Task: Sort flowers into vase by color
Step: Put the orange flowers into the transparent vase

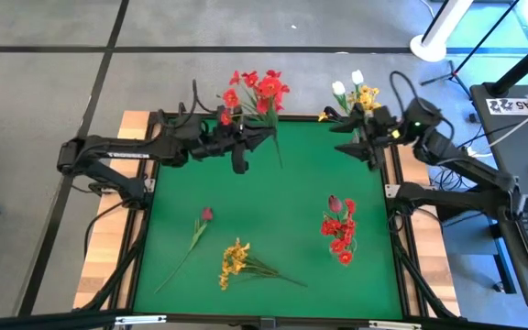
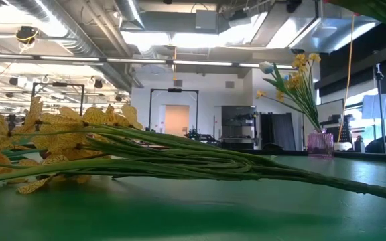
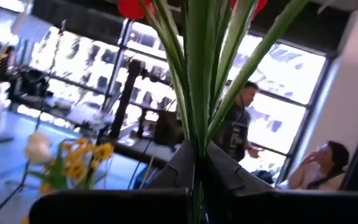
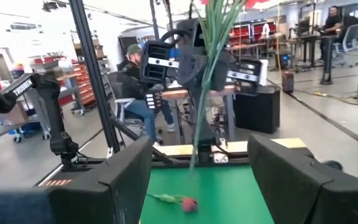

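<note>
My left gripper (image 1: pixel 262 137) is at the table's far edge, shut on a bunch of red flowers (image 1: pixel 257 90); in the left wrist view its green stems (image 3: pixel 194 93) rise from between the fingers. My right gripper (image 1: pixel 345 139) is moving, open, near the far right corner, beside a small pink vase (image 2: pixel 320 143) holding yellow sprays and white tulips (image 1: pixel 356 93). On the green mat lie a dark pink bud flower (image 1: pixel 205 216), a yellow spray (image 1: pixel 236 261) and a red cluster (image 1: pixel 340 231) with a dark bud beside it, all on their sides. My left gripper pinches several green stems of the red bunch between its two fingers (image 3: pixel 229 171), partway down the stems (image 3: pixel 196 140). The fingers come level from the table's left and lie across the stems. The bunch stands nearly upright, lifted clear, its lower stem ends (image 4: pixel 194 158) hanging free above the mat.
The green mat (image 1: pixel 273 211) has a dark frame with wooden boards along its left and right sides. The yellow spray (image 2: pixel 79 144) lies close to the near edge. People sit and stand in the room beyond the table. A laptop desk stands off the right side.
</note>
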`<state>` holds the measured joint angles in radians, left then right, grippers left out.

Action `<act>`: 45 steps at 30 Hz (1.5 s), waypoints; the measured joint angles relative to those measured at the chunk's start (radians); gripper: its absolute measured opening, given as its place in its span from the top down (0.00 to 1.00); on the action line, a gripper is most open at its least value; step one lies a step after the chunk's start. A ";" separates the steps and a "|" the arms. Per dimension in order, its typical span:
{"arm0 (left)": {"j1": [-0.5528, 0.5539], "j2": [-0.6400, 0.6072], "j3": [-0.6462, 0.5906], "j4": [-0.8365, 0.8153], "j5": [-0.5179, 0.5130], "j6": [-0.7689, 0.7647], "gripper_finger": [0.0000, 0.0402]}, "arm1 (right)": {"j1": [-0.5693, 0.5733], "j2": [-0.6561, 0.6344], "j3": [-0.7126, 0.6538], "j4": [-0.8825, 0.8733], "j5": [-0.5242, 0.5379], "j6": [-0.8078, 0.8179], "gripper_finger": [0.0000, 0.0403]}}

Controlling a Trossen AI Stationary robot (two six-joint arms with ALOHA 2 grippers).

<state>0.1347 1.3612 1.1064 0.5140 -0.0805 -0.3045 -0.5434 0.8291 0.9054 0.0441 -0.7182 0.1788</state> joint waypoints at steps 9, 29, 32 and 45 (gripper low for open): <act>0.016 0.076 0.000 0.217 0.094 0.002 0.99 | 0.114 0.151 0.000 0.132 0.049 0.012 0.35; 0.021 0.160 0.000 0.267 0.064 0.026 0.99 | 0.160 0.316 0.000 0.315 0.034 0.135 0.35; 0.014 0.160 0.000 0.268 0.064 0.026 0.99 | 0.160 0.328 0.000 0.322 0.036 0.137 0.35; -0.008 0.160 0.001 0.295 0.064 0.025 0.99 | 0.220 0.449 0.092 0.329 -0.009 0.180 0.45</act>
<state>0.1272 1.5215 1.1072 0.8090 -0.0162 -0.2790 -0.3238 1.2778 0.9973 0.3732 -0.7267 0.3585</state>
